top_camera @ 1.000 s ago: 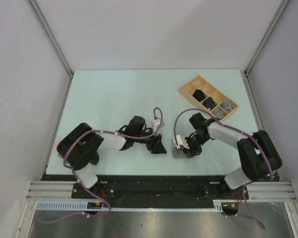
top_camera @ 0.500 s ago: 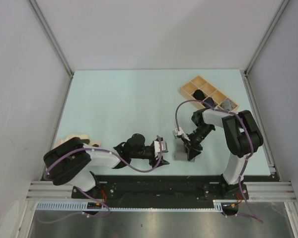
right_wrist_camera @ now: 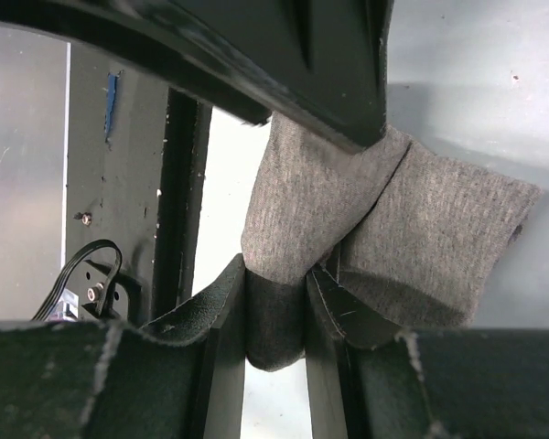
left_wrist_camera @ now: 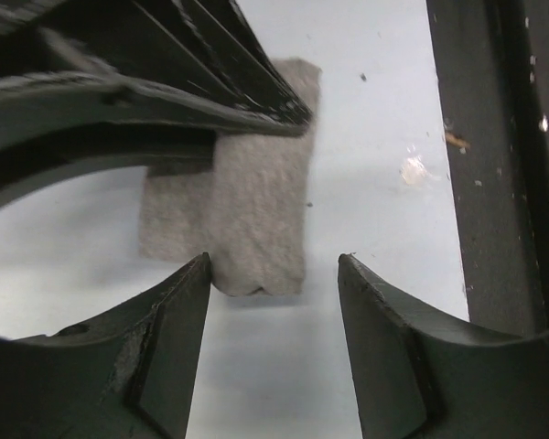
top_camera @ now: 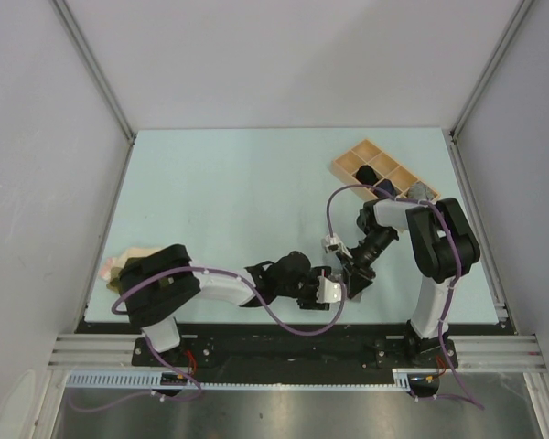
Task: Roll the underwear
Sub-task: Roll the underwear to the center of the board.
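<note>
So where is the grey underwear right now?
In the top view the grey underwear lies on the table near its front edge, right of centre, between the two hands. The right hand pinches one end; the left hand is open around the other.

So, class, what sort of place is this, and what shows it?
Probably a robot lab test cell: a left arm and right arm bolted at the edge of a pale table, plain white walls around it, a compartmented wooden tray.
</note>
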`<state>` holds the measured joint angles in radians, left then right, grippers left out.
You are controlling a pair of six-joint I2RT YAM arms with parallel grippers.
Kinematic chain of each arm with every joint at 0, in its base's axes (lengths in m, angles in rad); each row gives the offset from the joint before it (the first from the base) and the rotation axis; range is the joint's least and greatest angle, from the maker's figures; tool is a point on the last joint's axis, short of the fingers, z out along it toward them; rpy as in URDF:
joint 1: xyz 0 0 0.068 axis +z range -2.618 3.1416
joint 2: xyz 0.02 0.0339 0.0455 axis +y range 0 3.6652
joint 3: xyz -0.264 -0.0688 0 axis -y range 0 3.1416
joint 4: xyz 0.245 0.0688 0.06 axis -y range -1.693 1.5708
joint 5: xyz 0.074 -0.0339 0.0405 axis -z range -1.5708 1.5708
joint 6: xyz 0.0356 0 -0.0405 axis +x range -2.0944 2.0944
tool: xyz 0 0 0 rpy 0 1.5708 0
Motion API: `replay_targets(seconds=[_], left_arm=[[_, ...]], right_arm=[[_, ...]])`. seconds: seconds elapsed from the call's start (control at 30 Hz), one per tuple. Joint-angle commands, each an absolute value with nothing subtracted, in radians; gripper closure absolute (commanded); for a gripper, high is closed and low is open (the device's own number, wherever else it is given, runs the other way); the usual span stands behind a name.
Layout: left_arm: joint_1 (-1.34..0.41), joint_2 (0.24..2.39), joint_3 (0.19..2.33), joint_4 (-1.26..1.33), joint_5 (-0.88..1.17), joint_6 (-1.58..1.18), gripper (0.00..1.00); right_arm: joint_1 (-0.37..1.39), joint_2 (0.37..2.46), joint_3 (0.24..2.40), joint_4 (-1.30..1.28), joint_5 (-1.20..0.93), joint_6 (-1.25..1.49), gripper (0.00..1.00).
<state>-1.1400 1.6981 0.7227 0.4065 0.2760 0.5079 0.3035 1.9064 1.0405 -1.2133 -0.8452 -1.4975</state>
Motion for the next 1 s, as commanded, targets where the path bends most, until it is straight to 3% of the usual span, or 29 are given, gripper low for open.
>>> replay_targets(seconds=[0.0, 0.17, 0.43, 0.73, 0.97], left_arm=[[-1.164, 1.726, 0.768, 0.361, 0.233, 0.589, 0.37], [-1.170, 1.773, 0.822, 0.312, 0.236, 0.601, 0.48], [-1.169, 1.824, 0.931, 0.138, 0.304, 0.566, 0.90], [-1.098, 1.870, 0.973, 0.025, 0.452, 0.404, 0.95], [-1.022, 1.954, 1.061, -0.106, 0.613, 0.322, 0.96]], right_arm=[[0.296, 1.933, 1.046, -1.249, -0.836, -1.519, 0.71], [0.296, 1.934, 1.046, -1.247, -0.836, -1.516, 0.69], [0.290, 1.899, 1.046, -1.214, -0.835, -1.470, 0.64], [0.172, 1.675, 1.048, -1.074, -0.802, -1.294, 0.46], [0.048, 1.592, 1.046, -1.017, -0.817, -1.235, 0.42]])
